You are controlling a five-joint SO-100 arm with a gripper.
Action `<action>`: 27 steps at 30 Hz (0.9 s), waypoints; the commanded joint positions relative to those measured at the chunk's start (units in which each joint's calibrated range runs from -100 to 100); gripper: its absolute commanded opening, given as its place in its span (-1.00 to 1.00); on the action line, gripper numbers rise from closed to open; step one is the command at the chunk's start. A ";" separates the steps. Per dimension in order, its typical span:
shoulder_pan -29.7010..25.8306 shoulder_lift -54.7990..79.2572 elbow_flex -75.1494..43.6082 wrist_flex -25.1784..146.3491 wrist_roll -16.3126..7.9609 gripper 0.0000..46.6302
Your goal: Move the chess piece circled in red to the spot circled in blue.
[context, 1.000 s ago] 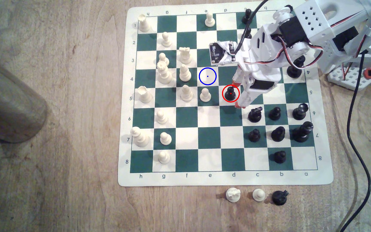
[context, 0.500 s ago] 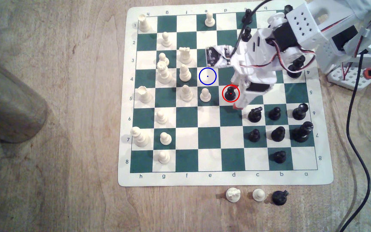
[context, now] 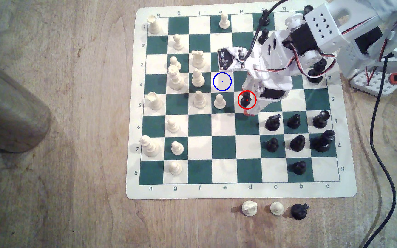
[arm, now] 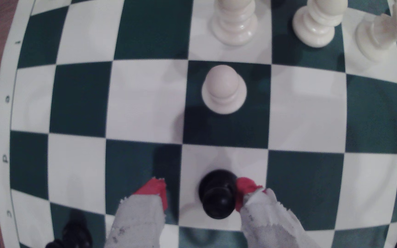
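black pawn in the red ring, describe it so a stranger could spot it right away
On the green and cream chess mat, find the cream square at file d, rank 5. The black pawn stands there alone between the gripper's red-tipped fingers. Its nearest neighbour, on the exterior view's left, is a cream pawn.

The pawn stands on the board; the spot lies diagonally beside it (exterior view's upper left).

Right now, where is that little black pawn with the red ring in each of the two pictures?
Exterior view: black pawn on cream square d5, inside the red ring, beside the claw.
Wrist view: black pawn between the claw's red-tipped fingers.
Shared landmark: cream pawn on the neighbouring green square.
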 commanded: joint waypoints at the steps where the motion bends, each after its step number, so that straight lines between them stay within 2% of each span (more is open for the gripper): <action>1: 0.18 -2.46 -4.56 -0.73 -0.05 -0.44; 2: 0.18 -2.37 -4.56 -0.73 -0.05 -0.51; 3: 0.26 -2.37 -4.38 -0.73 -0.05 -0.69; 8: 0.34 -2.88 -3.84 -0.73 0.05 -0.99; 15: 0.11 -5.09 -3.93 -0.64 -0.34 -0.99; 22: -0.75 -13.50 -8.19 1.98 -3.13 -0.99; 27: -0.21 -16.30 -8.19 0.67 -3.61 -0.99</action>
